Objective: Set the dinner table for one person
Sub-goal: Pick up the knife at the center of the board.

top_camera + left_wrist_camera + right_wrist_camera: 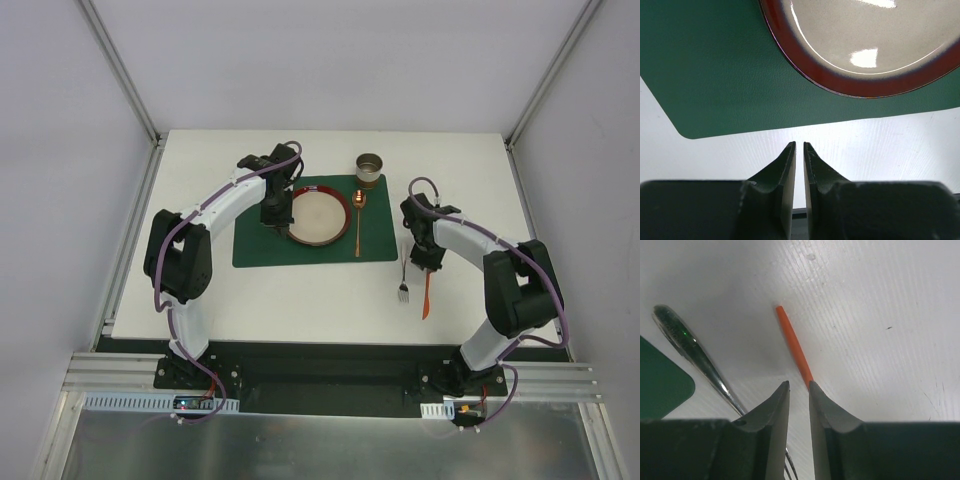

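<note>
Right pincer (799, 385) slightly parted, gripping nothing, tips over slim orange knife (795, 347) | left pincer (800, 144) nearly closed, empty, 9 o'clock of red-rimmed cream round plate (318, 214) | white flat rectangular worktop (300, 300) underlies everything | step: cutlery | next: likely clamp knife, carry toward dark green rectangular placemat (260, 248), 9 o'clock

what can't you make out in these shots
plate: left wrist view, far side cut off by the top edge.
fork: right wrist view, tines hidden behind the right hand.
orange utensil: whether it is gripped; that hand covers its near end.
cup: top view, contents too small.
</note>
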### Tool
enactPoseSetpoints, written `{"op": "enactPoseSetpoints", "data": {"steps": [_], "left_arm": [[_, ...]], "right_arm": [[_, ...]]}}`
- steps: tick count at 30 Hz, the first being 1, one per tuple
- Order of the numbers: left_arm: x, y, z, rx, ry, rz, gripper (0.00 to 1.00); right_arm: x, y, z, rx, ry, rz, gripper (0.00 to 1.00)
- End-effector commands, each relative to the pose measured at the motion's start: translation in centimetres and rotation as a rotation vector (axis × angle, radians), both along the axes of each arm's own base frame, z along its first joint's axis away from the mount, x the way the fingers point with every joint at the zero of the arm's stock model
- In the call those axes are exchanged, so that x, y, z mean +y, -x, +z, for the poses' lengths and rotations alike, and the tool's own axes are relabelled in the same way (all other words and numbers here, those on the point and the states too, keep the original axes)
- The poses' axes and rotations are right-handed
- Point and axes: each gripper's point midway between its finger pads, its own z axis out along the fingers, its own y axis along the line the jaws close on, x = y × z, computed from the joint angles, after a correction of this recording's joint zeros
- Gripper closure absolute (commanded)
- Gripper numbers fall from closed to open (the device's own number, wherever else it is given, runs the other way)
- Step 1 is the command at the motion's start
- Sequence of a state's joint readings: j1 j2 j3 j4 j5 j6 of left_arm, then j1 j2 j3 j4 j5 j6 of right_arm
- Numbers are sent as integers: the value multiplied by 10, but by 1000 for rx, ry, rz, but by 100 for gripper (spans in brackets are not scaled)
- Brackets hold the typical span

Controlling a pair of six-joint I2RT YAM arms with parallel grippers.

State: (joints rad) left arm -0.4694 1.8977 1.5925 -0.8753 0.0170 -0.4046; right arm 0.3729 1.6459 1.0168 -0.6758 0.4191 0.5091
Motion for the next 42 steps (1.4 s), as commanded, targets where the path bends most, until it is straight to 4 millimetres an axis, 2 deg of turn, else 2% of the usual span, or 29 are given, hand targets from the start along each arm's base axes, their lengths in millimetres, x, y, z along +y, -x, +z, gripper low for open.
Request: {"op": "enactPoseSetpoints", "data": {"steps": [1, 9, 24, 27, 28, 31, 39, 42], "left_arm": [[3, -1, 6, -7, 5, 14, 89], [1, -1, 4, -1, 9, 13, 91], [0, -2, 4, 1, 11, 7, 91], [-1, -2, 3, 4, 13, 5, 91], [-1, -3, 3, 5, 15, 6, 91], [-2, -3, 2, 8, 14, 4, 92], [-2, -5, 1, 7, 13, 1, 92], [-1, -5, 0, 12, 13, 2, 92]], "right_arm": [[-6, 5, -2, 8, -11, -17, 75], [-17, 6, -4, 21, -13, -32, 75], [-17, 10, -13, 52, -34, -27, 76], [-17, 9, -13, 51, -35, -27, 81], [-17, 9, -13, 54, -32, -22, 88], [-17, 8, -13, 56, -36, -21, 100], [-21, 9, -8, 50, -17, -23, 100], [-24, 6, 2, 30, 0, -18, 100]]}}
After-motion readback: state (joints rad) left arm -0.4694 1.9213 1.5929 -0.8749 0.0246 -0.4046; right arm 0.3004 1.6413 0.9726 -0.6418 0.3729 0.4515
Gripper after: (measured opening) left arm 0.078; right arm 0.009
